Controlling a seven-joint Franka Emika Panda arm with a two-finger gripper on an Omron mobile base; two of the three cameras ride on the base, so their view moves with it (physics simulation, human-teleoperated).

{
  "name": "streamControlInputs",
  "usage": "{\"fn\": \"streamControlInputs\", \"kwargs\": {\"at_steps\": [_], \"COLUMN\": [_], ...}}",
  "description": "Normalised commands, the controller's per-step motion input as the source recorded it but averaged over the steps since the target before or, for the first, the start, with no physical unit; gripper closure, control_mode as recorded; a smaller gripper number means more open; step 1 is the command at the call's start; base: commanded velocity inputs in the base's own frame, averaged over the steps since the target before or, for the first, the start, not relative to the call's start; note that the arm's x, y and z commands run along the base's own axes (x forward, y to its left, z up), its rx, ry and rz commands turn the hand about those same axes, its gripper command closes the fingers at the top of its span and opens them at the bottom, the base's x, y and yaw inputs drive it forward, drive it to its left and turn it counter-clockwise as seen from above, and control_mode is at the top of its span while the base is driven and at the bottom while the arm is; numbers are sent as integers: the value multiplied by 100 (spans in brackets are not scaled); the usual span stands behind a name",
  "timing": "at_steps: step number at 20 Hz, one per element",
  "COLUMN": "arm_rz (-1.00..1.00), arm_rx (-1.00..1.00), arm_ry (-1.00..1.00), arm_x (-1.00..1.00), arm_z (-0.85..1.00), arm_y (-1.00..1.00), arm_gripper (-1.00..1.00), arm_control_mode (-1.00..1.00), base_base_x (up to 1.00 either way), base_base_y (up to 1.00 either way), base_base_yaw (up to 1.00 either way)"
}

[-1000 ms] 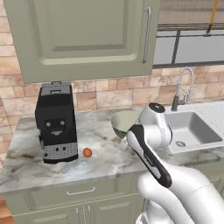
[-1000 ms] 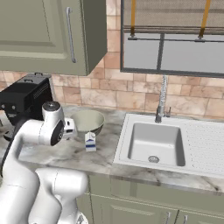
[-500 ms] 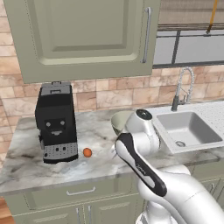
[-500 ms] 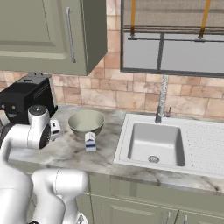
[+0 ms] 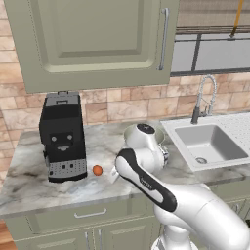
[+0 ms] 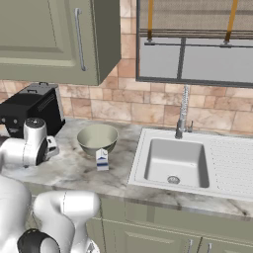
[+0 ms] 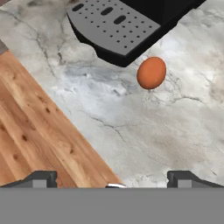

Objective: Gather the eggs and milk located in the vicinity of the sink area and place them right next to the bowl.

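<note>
One egg (image 7: 151, 72) sits on the table (image 7: 144, 131) just beside the coffee machine (image 7: 122, 26). Fingers (image 7: 111, 179) are wide open, holding nothing. Milk (image 6: 102, 159) stands near the bowl (image 6: 97, 139).

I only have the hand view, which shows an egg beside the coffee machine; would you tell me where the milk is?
Observer: The milk stands right in front of the bowl, on the counter left of the sink.
Operator: Is the bowl near the egg?
Observer: No, the egg lies by the coffee machine, with the arm between it and the bowl.
Operator: Is anything in the sink?
Observer: The basin looks empty.
</note>
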Motion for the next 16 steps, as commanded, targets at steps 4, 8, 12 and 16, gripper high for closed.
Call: {"fn": "streamControlInputs", "kwargs": {"at_steps": [4,8,12,16], "arm_rz": [12,8,4,2], "arm_rx": [0,0,0,0], "arm_ry": [13,4,0,0], "arm_x": [3,12,15,15], "arm_z": [0,0,-4,-11], "arm_y": [31,9,0,0], "arm_gripper": [-100,-100,-100,-100], "arm_control_mode": [-100,-100,-100,-100], "base_base_x": [0,0,0,0], "base_base_y": [0,0,0,0], "base_base_yaw": [0,0,0,0]}}
